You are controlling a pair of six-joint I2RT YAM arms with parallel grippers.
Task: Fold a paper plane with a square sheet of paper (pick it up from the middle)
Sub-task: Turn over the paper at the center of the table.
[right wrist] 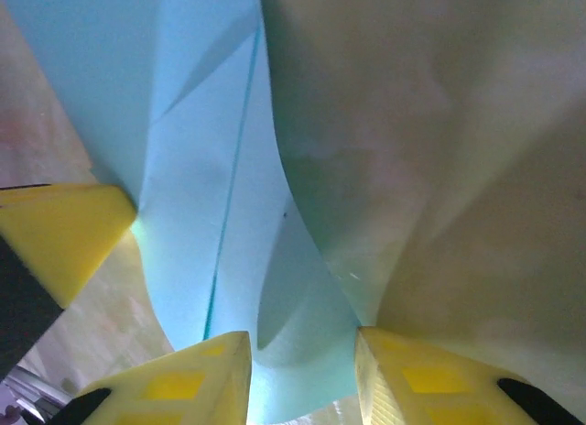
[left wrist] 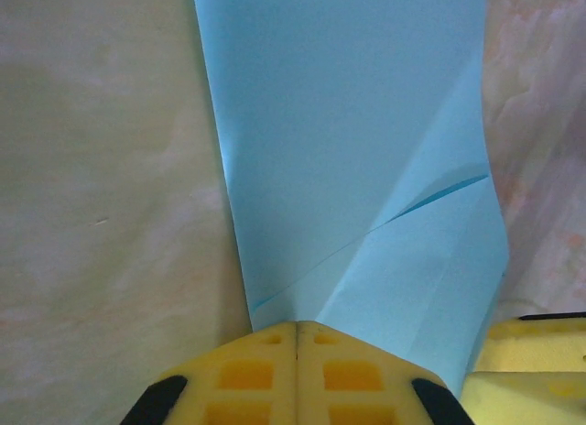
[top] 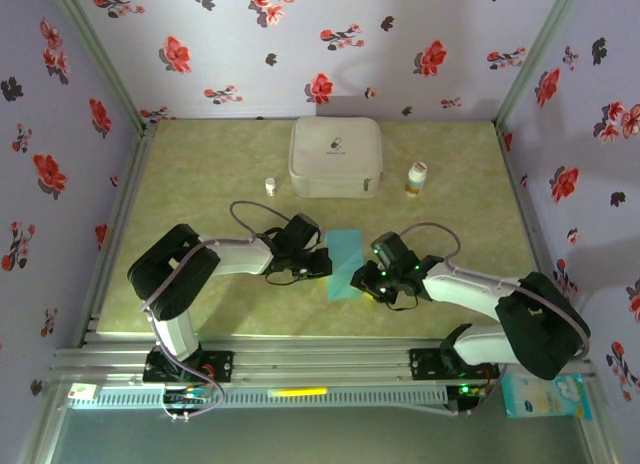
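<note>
The light blue-teal sheet of paper (top: pixel 348 262) lies on the table between my two grippers, partly folded, with diagonal creases (left wrist: pixel 385 223) and layered flaps. My left gripper (top: pixel 322 262) is shut, its yellow tips (left wrist: pixel 296 329) resting on the paper's left edge. My right gripper (top: pixel 362 281) is at the paper's lower right edge. Its jaws stand open (right wrist: pixel 302 379), and a curled-up flap of the paper (right wrist: pixel 302 297) bulges between the two yellow fingers. Each wrist view catches a yellow finger of the other gripper close by.
A white rounded case (top: pixel 335 156) stands at the back middle of the table. A small white bottle (top: pixel 270 185) is to its left and a yellow-labelled bottle (top: pixel 417 177) to its right. Flowered walls close in three sides.
</note>
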